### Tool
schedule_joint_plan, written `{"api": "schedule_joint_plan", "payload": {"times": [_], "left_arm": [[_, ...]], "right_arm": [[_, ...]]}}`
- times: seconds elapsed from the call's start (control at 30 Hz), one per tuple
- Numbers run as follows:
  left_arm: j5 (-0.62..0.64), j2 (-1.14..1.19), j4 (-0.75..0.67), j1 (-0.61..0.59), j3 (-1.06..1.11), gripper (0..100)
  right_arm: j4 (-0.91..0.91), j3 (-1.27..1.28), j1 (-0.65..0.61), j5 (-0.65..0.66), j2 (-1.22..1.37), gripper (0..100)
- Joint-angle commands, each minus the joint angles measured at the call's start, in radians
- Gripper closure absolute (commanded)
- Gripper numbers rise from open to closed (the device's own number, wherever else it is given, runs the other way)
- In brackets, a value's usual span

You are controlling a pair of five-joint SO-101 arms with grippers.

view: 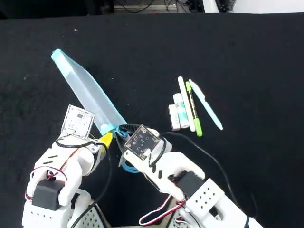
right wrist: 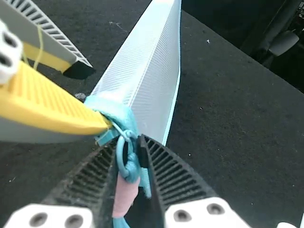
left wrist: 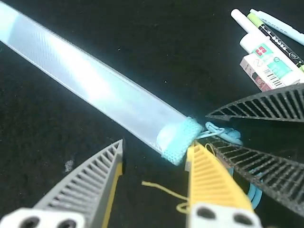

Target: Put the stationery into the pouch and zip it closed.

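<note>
Held slantwise with its near end up off the black table point(view: 237, 47), the pouch point(view: 88, 92) is long, translucent blue and looks zipped shut. Left gripper point(left wrist: 156, 146): spread wide astride the pouch's near end, yellow finger touching its mesh tab; right gripper point(right wrist: 128, 142): pinched tight on the zip pull point(right wrist: 124, 161) just off that same end; stationery point(view: 190, 109): pens and small items clustered well apart from the pouch, none inside. Step in hand, by judgement, is opening: the left gripper should clamp the pouch end while the right draws the pull along the pouch.
</note>
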Motion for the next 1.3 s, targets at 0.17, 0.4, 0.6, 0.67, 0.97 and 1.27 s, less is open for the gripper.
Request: {"api": "schedule_joint_plan", "payload": {"times": [0.17,0.4,0.6,0.67,0.97,1.27], "left_arm": [[0.014,0.005,-0.025,-0.013,-0.050,93],[0.014,0.005,-0.025,-0.013,-0.051,96],[0.021,0.005,-0.074,-0.058,-0.041,97],[0.021,0.005,-0.087,-0.102,-0.041,97],[0.015,0.005,-0.078,-0.128,-0.041,97],[0.015,0.005,-0.029,-0.133,-0.051,82]], "right_arm": [[-0.031,0.015,-0.006,-0.006,-0.021,98.7],[-0.025,0.019,-0.005,-0.002,-0.021,98.7],[0.061,-0.002,-0.006,0.000,-0.021,98.8],[0.138,-0.038,-0.006,0.000,-0.021,98.8],[0.215,-0.081,-0.009,0.000,-0.013,98.8],[0.137,-0.042,-0.011,-0.006,-0.013,98.8]]}}
